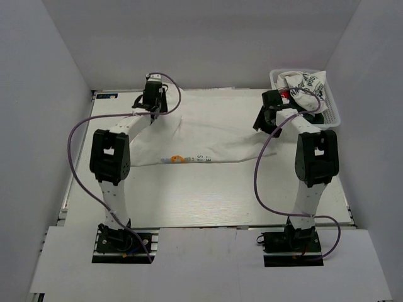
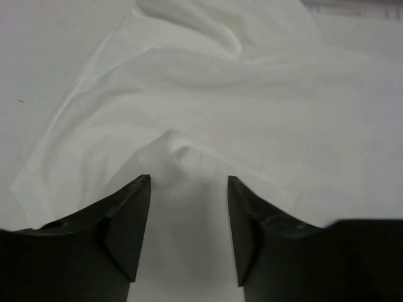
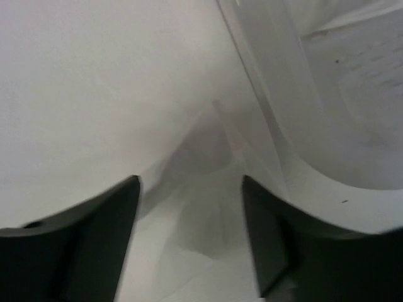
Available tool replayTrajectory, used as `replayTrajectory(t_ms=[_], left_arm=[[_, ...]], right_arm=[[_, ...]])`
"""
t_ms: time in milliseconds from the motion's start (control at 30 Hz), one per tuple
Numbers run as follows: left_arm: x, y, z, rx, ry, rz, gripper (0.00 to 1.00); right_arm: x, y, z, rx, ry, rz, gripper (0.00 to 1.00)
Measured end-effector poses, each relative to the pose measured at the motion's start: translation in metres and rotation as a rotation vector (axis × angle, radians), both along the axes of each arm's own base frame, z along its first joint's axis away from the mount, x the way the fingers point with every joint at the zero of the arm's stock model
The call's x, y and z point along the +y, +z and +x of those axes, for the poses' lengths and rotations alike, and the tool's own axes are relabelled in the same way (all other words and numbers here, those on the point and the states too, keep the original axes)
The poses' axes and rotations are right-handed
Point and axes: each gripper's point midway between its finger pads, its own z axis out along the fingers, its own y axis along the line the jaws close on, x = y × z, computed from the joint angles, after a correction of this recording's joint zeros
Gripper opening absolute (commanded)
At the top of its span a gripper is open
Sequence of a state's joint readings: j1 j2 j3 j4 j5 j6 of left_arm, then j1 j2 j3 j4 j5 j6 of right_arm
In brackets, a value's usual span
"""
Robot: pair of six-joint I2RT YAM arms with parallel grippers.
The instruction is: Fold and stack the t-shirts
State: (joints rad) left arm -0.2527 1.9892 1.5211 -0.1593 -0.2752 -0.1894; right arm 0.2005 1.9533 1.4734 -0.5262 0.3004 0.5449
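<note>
A white t-shirt [image 1: 208,135] with a small coloured print lies spread and wrinkled across the far half of the table. My left gripper [image 1: 152,106] is at its far left corner. In the left wrist view the jaws [image 2: 189,178] are open, with a raised fold of the shirt [image 2: 208,94] lying between and ahead of the fingers. My right gripper [image 1: 267,117] is at the shirt's far right edge, beside the basket. In the right wrist view the jaws [image 3: 190,178] are open over a peaked fold of cloth [image 3: 214,157].
A white plastic basket [image 1: 332,110] stands at the far right corner, holding more crumpled printed t-shirts [image 1: 302,83]; its wall shows in the right wrist view [image 3: 296,119]. White walls enclose the table on three sides. Purple cables loop beside both arms.
</note>
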Motion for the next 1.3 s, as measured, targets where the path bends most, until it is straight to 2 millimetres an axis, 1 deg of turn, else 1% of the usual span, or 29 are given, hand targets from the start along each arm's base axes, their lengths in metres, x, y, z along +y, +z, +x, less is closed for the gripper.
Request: replayTrajectory(t_ms=[33,67,133,167,200,233,300,367,467,500,567,700,767,833,900,933,967,1000,1033,1100,1167,1200,1233,1267,1300], left_arm=[[0.003,-0.004,0.014,0.008,0.017,0.003,0.99],[0.007,-0.006,0.024,0.022,0.036,0.005,1.0],[0.019,-0.011,0.045,0.041,0.092,-0.016,1.0],[0.025,-0.014,0.05,0.058,0.112,-0.024,1.0],[0.03,-0.016,0.051,0.072,0.127,-0.034,1.0],[0.036,-0.021,0.048,0.096,0.146,-0.047,1.0],[0.046,-0.032,0.032,0.145,0.179,-0.069,1.0],[0.05,-0.047,0.005,0.2,0.203,-0.093,1.0],[0.045,-0.075,-0.049,0.301,0.213,-0.128,1.0],[0.043,-0.085,-0.069,0.34,0.212,-0.139,1.0],[0.04,-0.102,-0.098,0.397,0.211,-0.159,1.0],[0.039,-0.103,-0.111,0.385,0.23,-0.175,1.0],[0.042,-0.104,-0.115,0.384,0.257,-0.181,1.0],[0.045,-0.104,-0.124,0.385,0.278,-0.19,1.0],[0.046,-0.106,-0.145,0.404,0.301,-0.201,1.0],[0.047,-0.106,-0.158,0.413,0.318,-0.21,1.0],[0.048,-0.108,-0.168,0.44,0.337,-0.215,1.0],[0.049,-0.107,-0.191,0.459,0.35,-0.226,1.0],[0.051,-0.108,-0.209,0.475,0.372,-0.237,1.0],[0.054,-0.108,-0.244,0.508,0.409,-0.261,1.0],[0.057,-0.109,-0.283,0.567,0.451,-0.278,1.0],[0.057,-0.108,-0.297,0.596,0.466,-0.283,1.0],[0.058,-0.106,-0.309,0.621,0.48,-0.285,1.0],[0.059,-0.1,-0.315,0.632,0.492,-0.284,1.0],[0.06,-0.091,-0.315,0.628,0.498,-0.287,1.0]], right_arm=[[0.0,0.002,0.003,-0.006,0.001,-0.002,0.84],[0.001,0.005,0.005,-0.011,0.007,-0.007,0.89],[0.003,0.011,0.007,-0.027,0.025,-0.014,0.9],[0.005,0.013,0.006,-0.035,0.034,-0.013,0.9],[0.007,0.015,0.003,-0.04,0.044,-0.012,0.9],[0.012,0.016,-0.001,-0.045,0.058,-0.009,0.9],[0.02,0.013,-0.013,-0.045,0.088,-0.001,0.9],[0.026,0.004,-0.027,-0.023,0.121,0.002,0.9],[0.038,-0.012,-0.04,0.013,0.171,0.018,0.9],[0.04,-0.016,-0.042,0.018,0.183,0.024,0.9],[0.043,-0.022,-0.042,0.02,0.203,0.037,0.9],[0.041,-0.032,-0.037,0.014,0.207,0.045,0.9],[0.036,-0.04,-0.042,0.026,0.201,0.04,0.9],[0.036,-0.039,-0.045,0.003,0.197,0.053,0.9],[0.034,-0.04,-0.064,-0.011,0.18,0.078,0.9],[0.033,-0.04,-0.081,-0.01,0.171,0.093,0.9],[0.031,-0.039,-0.098,-0.005,0.163,0.103,0.9],[0.03,-0.038,-0.114,-0.004,0.159,0.114,0.9],[0.028,-0.04,-0.136,0.01,0.155,0.125,0.9],[0.027,-0.039,-0.171,0.018,0.152,0.143,0.9],[0.027,-0.038,-0.201,0.042,0.163,0.155,0.9],[0.027,-0.038,-0.216,0.063,0.174,0.156,0.9],[0.027,-0.036,-0.226,0.084,0.182,0.154,0.9],[0.028,-0.032,-0.234,0.104,0.193,0.149,0.9],[0.029,-0.026,-0.236,0.108,0.202,0.146,0.9]])
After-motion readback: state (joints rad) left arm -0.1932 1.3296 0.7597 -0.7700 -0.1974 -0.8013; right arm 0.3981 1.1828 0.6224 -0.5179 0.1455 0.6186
